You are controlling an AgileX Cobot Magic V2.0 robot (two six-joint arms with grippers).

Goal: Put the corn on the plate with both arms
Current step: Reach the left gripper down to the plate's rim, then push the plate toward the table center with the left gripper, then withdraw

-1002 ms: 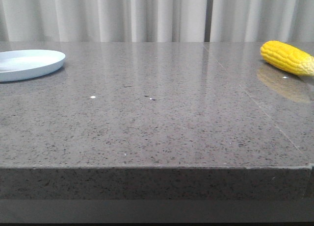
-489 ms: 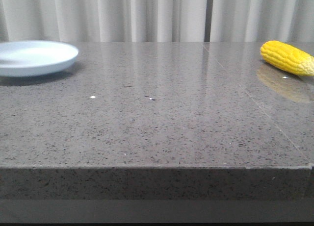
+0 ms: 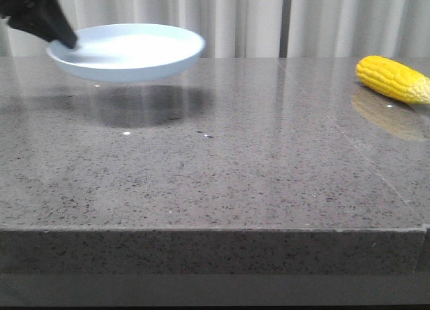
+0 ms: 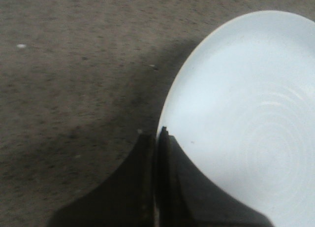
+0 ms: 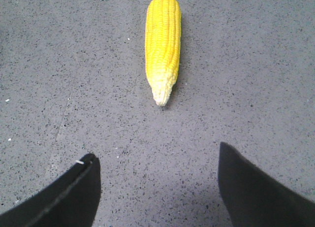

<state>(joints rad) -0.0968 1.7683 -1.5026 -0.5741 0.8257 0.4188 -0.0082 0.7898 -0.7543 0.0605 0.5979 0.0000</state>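
Up at 10 o'clock in front view, plate [image 3: 131,51] hangs clear of the grey speckled worktop [image 3: 215,169], w/ its shadow on the stone right below. Left pincer [image 4: 156,138] is clamped on plate's rim, fingers pressed tight w/ the edge between them; in front view it shows as a dark shape at the plate's left edge. Plate is pale blue-white, shallow, faint rings on its floor, nothing in it. Corn [image 3: 394,79] lies on the worktop at 2 o'clock, far right, well apart from plate. Right pincer [image 5: 157,187] hovers over the worktop w/ fingers spread wide, holding nothing; corn [image 5: 163,45] lies beyond them, pale tapered tip pointing toward the gap, not touching either finger
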